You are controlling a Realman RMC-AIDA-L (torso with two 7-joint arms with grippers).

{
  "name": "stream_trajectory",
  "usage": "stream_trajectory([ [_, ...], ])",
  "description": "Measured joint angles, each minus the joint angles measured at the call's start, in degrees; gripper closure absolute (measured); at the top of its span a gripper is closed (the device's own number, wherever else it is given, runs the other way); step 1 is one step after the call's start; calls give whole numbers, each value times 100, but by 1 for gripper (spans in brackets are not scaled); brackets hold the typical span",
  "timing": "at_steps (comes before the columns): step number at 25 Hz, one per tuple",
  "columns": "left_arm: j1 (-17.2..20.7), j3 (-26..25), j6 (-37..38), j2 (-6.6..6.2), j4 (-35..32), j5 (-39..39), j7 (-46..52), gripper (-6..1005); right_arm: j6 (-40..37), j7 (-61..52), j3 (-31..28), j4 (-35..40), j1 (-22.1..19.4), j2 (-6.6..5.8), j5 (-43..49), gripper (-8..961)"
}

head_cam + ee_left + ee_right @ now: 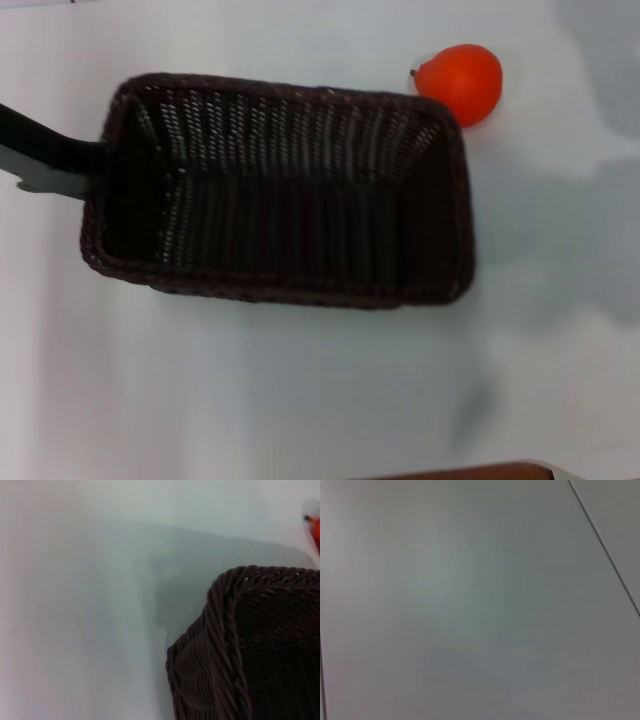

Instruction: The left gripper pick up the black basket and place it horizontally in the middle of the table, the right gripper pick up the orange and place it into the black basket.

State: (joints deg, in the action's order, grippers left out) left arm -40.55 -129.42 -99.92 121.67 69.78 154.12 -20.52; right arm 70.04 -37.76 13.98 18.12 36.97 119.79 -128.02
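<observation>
The large rectangular black basket [280,190] of dark woven wicker, with a braided rim and sloping sides, sits on the plain pale white-greenish table [300,390], around the middle of the head view. Its long axis runs across that view from the robot's left to its right, slightly skewed so that the right end lies a little nearer the robot than the left end. It stands upright with its mouth open upward, and its inside shows only the weave of the floor and walls; nothing lies in it.

The small, bright orange-red round orange [461,83] lies on the table outside the basket, just beside its far right corner; whether the two touch cannot be told. Its tiny dark stem points toward the robot's left. In the left wrist view a sliver of the orange [316,530] shows at the picture's edge beyond the basket's braided corner [240,645].

The left gripper [98,165] reaches in from the left side of the head view as a dark arm-like shape with a pale underside, meeting the middle of the basket's left short wall. How far its pincer is open, and whether it has hold of the rim, cannot be told.

The right gripper appears in no view; its wrist camera shows only a plain grey surface [470,605] crossed by a thin dark line.
</observation>
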Motion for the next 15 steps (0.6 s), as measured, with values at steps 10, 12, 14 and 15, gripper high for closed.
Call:
stream_trajectory([
  [10, 28, 4, 265, 191, 157, -33, 86, 728, 350, -311, 158, -51, -333, -6, 23, 49],
  [12, 44, -61, 307, 182, 166, -45, 84, 685, 464, -393, 167, -48, -420, -9, 23, 49],
  [14, 61, -106, 360, 161, 177, -59, 49, 618, 563, -488, 207, -36, -498, -10, 24, 49],
  [15, 69, -127, 386, 146, 180, -65, 23, 585, 595, -567, 265, -18, -548, -14, 24, 49],
])
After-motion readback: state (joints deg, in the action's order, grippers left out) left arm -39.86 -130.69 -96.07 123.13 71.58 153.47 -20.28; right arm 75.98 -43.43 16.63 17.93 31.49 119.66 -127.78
